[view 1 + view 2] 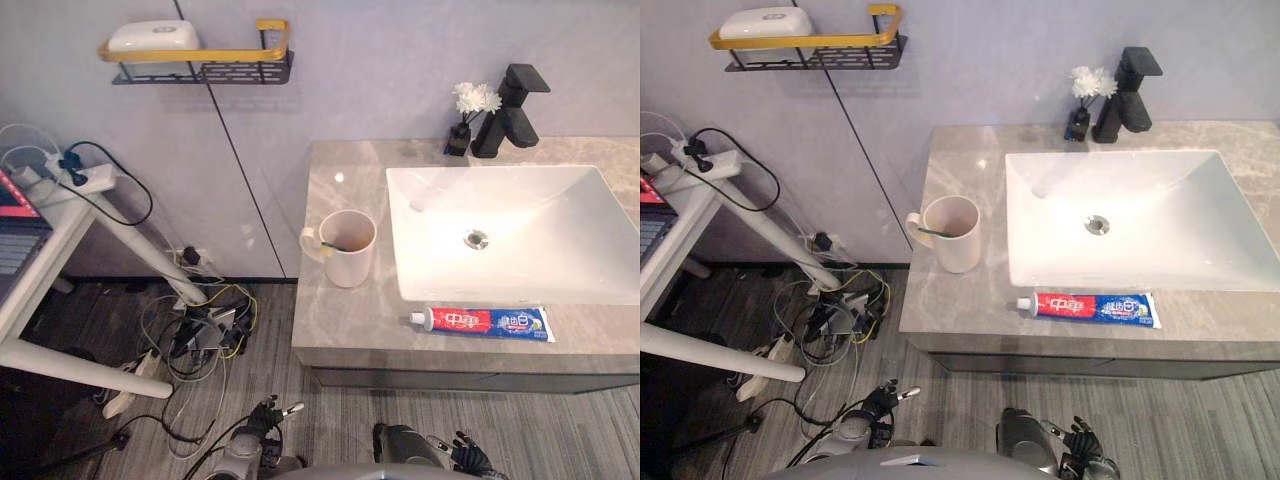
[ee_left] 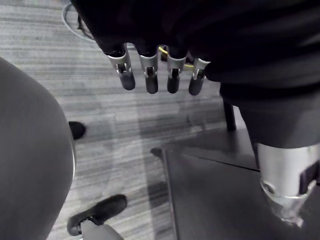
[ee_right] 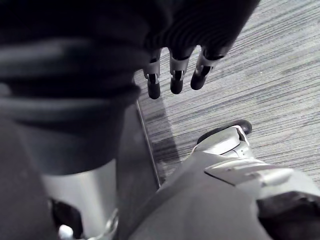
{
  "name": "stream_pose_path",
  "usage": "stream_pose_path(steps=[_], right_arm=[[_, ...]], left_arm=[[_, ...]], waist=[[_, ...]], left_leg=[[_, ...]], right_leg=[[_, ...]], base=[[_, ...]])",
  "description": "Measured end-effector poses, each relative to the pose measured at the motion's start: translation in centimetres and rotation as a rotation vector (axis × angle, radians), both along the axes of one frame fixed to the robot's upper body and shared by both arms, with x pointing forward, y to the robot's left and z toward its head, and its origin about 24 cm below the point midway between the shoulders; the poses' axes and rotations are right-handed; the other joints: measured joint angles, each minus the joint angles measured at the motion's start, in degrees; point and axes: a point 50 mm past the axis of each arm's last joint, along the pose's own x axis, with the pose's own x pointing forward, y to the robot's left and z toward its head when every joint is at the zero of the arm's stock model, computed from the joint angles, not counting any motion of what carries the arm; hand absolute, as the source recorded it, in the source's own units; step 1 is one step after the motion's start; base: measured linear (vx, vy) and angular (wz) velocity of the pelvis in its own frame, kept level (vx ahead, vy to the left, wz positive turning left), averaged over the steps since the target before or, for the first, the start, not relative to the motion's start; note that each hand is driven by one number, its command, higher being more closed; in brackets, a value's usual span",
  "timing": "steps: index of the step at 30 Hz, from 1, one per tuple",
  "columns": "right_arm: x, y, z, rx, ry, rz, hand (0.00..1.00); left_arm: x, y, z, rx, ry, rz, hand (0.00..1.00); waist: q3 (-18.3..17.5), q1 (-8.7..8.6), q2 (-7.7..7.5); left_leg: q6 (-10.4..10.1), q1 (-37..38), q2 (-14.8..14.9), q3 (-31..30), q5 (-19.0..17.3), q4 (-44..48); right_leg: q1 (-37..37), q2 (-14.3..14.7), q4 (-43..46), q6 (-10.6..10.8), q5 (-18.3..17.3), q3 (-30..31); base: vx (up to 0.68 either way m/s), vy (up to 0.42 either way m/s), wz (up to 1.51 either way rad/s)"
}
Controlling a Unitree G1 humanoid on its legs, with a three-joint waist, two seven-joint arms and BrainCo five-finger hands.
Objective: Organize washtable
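Note:
A cream mug with a toothbrush inside stands on the grey stone counter, left of the white basin. A red, white and blue toothpaste tube lies flat along the counter's front edge, just before the basin. My left hand hangs low over the floor, well below the counter; its fingers are straight and hold nothing. My right hand also hangs low in front of the counter, with relaxed, empty fingers.
A black faucet and a small vase of white flowers stand behind the basin. A wall shelf carries a white soap dish. At left are a white table with a power strip and tangled cables on the floor.

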Motion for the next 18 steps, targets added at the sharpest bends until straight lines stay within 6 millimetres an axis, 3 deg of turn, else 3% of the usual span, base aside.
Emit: stream_pose_path(steps=[6, 7, 18], right_arm=[[-0.7, 0.5, -0.3, 0.014, 0.035, 0.014, 0.00], [-2.3, 0.1, -0.6, 0.025, 0.075, -0.045, 0.00], [-2.7, 0.4, -0.7, 0.044, 0.081, -0.088, 0.00]], left_arm=[[-0.5, 1.2, -0.1, 0.020, 0.014, 0.034, 0.00], [-1.8, 1.2, -0.5, 0.009, 0.060, 0.021, 0.00], [-1.8, 1.6, -0.5, 0.015, 0.062, 0.023, 0.00]], waist=[[-1.3, 0.26, -1.03], [-3.5, 0.67, -0.04], [-4.5, 0.60, -0.83]], left_leg=[[0.6, -1.2, 0.4, 1.0, 1.0, -1.4], [0.3, 2.4, 0.3, 2.5, 3.2, -5.7], [0.9, 0.3, 0.3, 3.8, 2.5, -6.4]], right_leg=[[2.4, 0.1, -8.9, 0.5, 5.9, 0.7], [6.4, 0.3, -16.0, 0.9, 10.0, 2.1], [4.1, 0.3, -17.0, 1.2, 10.0, 2.6]], base=[[-0.06, 0.081, -0.06], [0.00, 0.000, 0.00], [0.00, 0.001, -0.03]])
